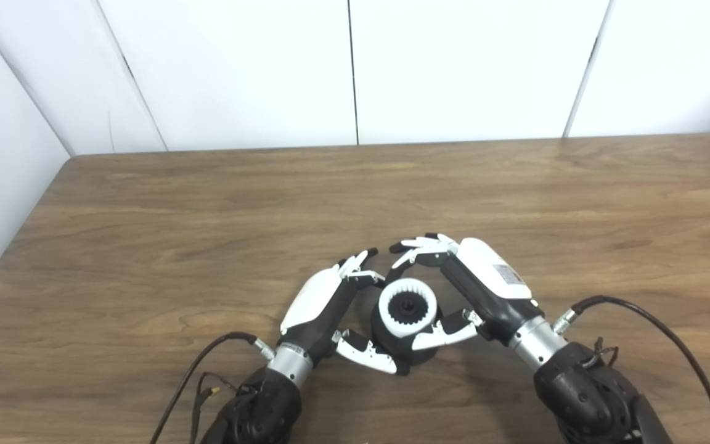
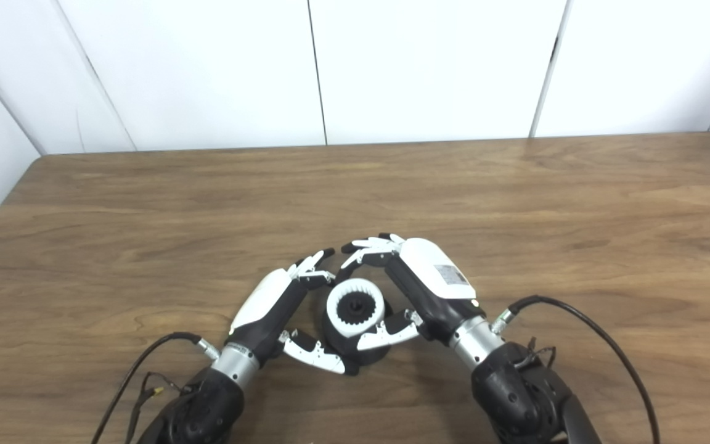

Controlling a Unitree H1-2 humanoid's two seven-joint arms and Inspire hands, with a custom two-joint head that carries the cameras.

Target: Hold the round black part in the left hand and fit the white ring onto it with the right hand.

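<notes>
- The table is wood, bare across its far half; white wall panels stand behind its far edge; all the work sits close to the near edge, about midway along it.
- The right hand comes in from the near right; its fingers arch over the far side of the parts and its thumb lies against their near right flank; it looks closed on the white ring, though the contact under the fingertips is hard to see.
- The left hand comes in from the near left; its fingers curl toward the far left side of the black part and its thumb reaches under the near side, so it seems to cup the part loosely; whether it grips firmly I cannot tell.
- The black part stands on the table between the two hands, its round axis pointing up toward the cameras; a toothed hub shows in the middle.
- The white ring lies on top of the black part, around the hub, its inner teeth showing; it looks seated or nearly so, perhaps slightly tilted.
- Judgement: both hands are near, the right one higher; what remains turns on pressing straight down along the upright axis, the ring kept level so the teeth mesh.
</notes>
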